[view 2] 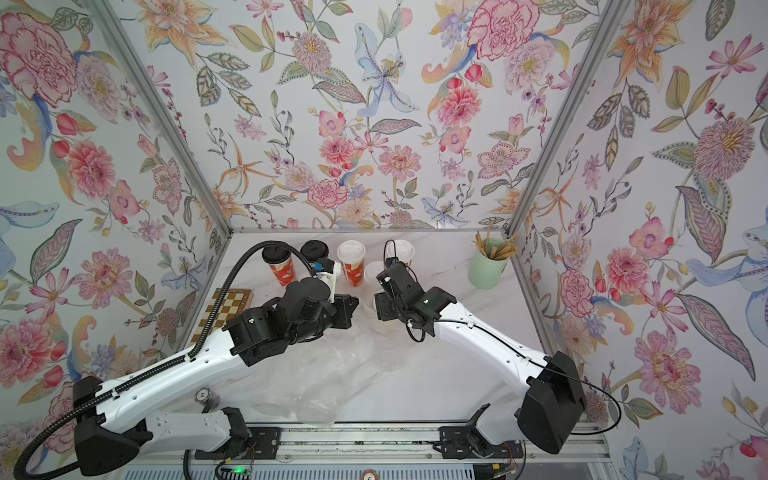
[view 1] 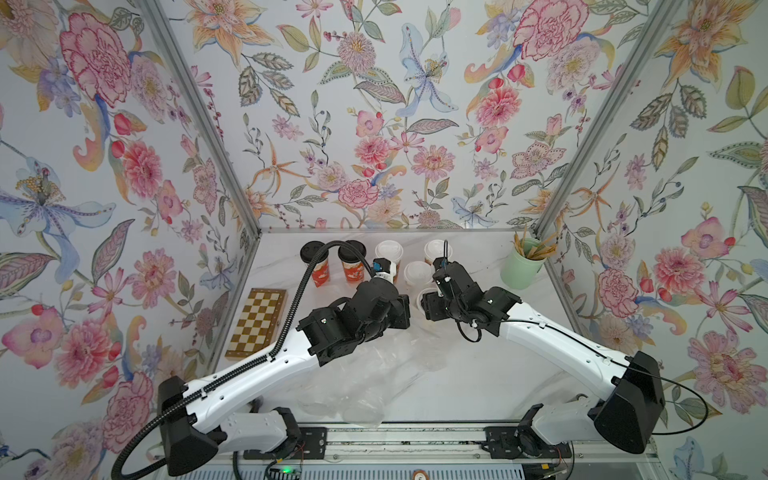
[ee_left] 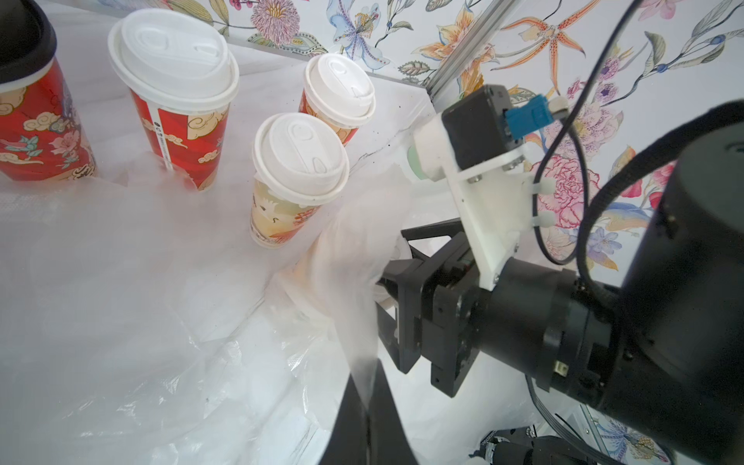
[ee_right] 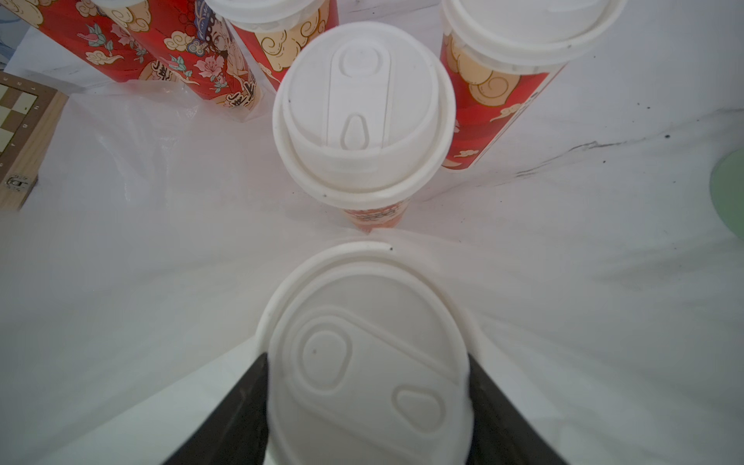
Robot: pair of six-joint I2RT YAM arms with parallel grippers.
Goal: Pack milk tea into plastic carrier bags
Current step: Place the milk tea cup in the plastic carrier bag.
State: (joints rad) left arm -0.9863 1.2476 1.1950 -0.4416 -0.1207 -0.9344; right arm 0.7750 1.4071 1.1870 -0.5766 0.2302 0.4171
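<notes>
My left gripper (ee_left: 368, 406) is shut on a pinched strip of a clear plastic carrier bag (ee_left: 161, 322), whose film rises from the jaws. Crumpled bags (view 1: 374, 374) lie on the white table between the arms. My right gripper (ee_right: 366, 406) is shut on a white-lidded milk tea cup (ee_right: 366, 354), one finger on each side under the lid. Bag film lies all around this cup; I cannot tell whether it stands inside. Behind stand two black-lidded cups (view 1: 314, 252) (view 1: 351, 251) and three white-lidded cups (view 1: 389, 252) (view 1: 436, 249) (view 1: 417, 272). In both top views the two grippers (view 1: 405, 309) (view 1: 428, 305) sit close together.
A folded chessboard (view 1: 257, 324) lies at the left wall. A mint-green cup of brown sticks (view 1: 523, 262) stands at the back right corner. Flowered walls close in three sides, and a metal rail (view 1: 395, 436) runs along the front.
</notes>
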